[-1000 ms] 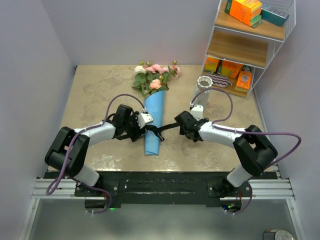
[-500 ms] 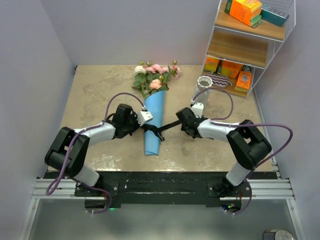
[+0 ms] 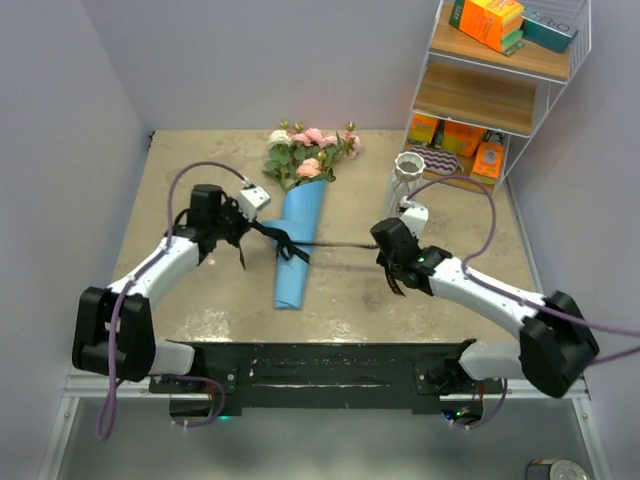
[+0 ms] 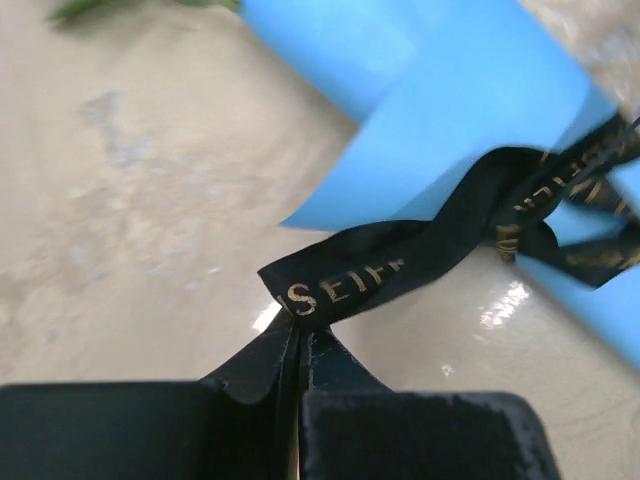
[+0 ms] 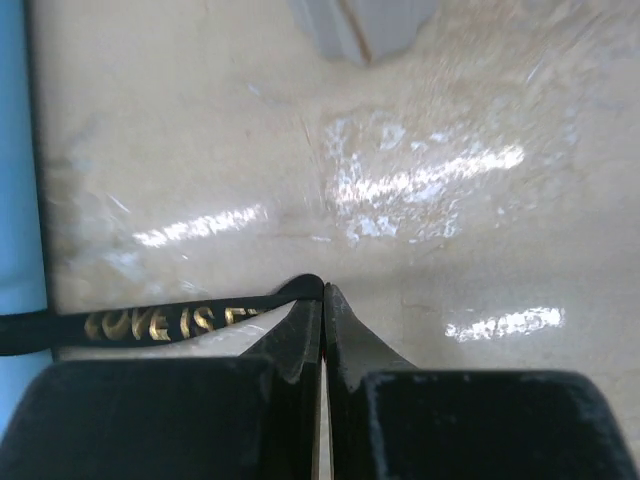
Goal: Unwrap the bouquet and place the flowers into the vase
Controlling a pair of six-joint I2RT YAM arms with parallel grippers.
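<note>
Both arms have drawn apart since a second ago, pulling the ribbon [image 3: 285,243] taut. Left pincer [image 3: 256,224] is clamped on one ribbon end, right pincer [image 3: 379,243] on the other. The bouquet [image 3: 297,215] lies mid-worktop [image 3: 180,190] in its blue cone, blooms toward the far wall. The vase [image 3: 408,170] stands upright to its right, by the shelf [image 3: 480,100].

The right end effector [image 5: 322,300] has its two dark fingers pressed together, pinching the end of a black ribbon [image 5: 150,323] with gold lettering. The ribbon runs off left toward blue paper [image 5: 15,150] at the frame's edge. Beneath lies the glossy beige counter [image 5: 450,150]. A pale grey shape [image 5: 365,25] is cut off at the top.
</note>
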